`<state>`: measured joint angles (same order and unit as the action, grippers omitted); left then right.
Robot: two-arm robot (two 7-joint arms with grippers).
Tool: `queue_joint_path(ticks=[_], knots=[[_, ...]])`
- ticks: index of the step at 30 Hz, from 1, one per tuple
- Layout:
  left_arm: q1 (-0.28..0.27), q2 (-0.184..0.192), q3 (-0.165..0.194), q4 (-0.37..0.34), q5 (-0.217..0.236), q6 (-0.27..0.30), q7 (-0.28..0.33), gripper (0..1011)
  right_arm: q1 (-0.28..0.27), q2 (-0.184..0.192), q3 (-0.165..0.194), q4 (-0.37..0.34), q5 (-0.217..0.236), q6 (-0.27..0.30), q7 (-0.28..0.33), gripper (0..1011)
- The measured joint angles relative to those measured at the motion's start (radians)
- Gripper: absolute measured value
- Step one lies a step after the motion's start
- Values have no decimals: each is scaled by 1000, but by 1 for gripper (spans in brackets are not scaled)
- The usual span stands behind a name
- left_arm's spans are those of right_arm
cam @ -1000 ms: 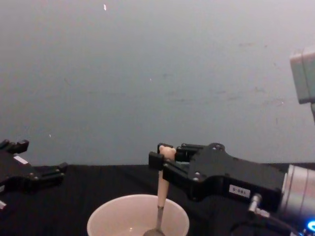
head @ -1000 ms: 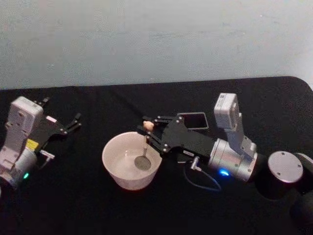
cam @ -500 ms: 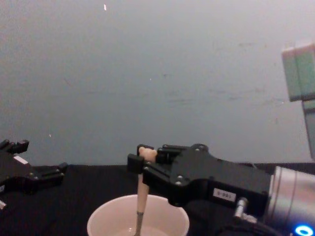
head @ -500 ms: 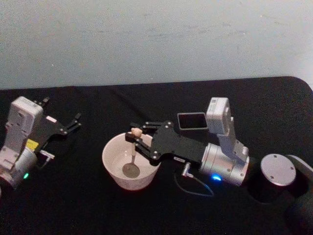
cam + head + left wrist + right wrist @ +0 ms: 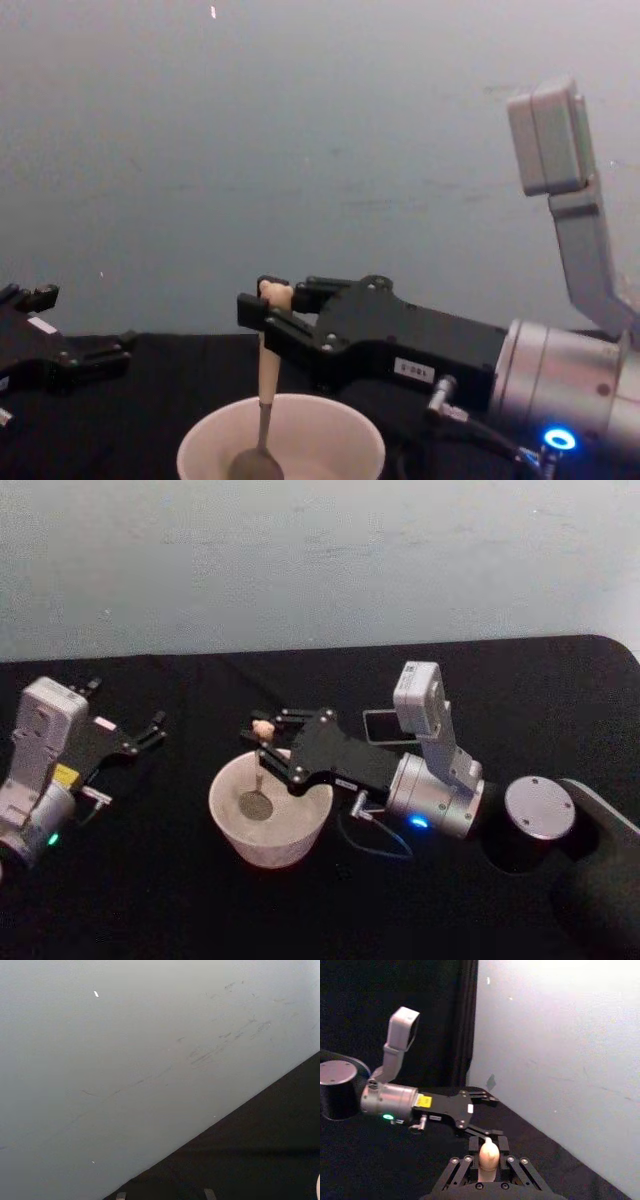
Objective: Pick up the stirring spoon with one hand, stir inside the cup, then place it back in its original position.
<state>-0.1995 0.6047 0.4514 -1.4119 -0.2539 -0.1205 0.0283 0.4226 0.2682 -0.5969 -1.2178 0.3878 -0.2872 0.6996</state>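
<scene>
Stirring underway, by my reading: right gripper [image 5: 266, 746] reaches over the cup [image 5: 270, 848] from the robot's right, fingers pinching the stirring spoon [image 5: 258, 780] high on its cream handle, just under the bear head. The spoon hangs near upright, its metal bowl low inside the cup, a little left of centre (touching the bottom or not, cannot tell).

Risks:
- The grip is at the very top with a long lever below. A scrape on the cup wall could twist the spoon in the pinch or shove the cup across the table [image 5: 150, 900].
- A wide sweep might clip the rim with a finger.
- The dark square holder [image 5: 383, 727] sits behind the right wrist with a narrow mouth. A tilted spoon could catch its edge on return.

Parked at the table's left: left gripper [image 5: 496, 1116], fingers spread, holding nothing.
</scene>
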Motion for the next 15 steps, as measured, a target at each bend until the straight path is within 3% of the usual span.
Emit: queue_joint_path(ticks=[7, 15], knots=[[0, 0, 0, 0, 0, 0, 0, 1001, 14, -6, 12, 28, -15, -11, -14, 214], [0, 0, 0, 0, 0, 0, 0, 1001, -2, 19, 29, 9, -18, -12, -17, 215]])
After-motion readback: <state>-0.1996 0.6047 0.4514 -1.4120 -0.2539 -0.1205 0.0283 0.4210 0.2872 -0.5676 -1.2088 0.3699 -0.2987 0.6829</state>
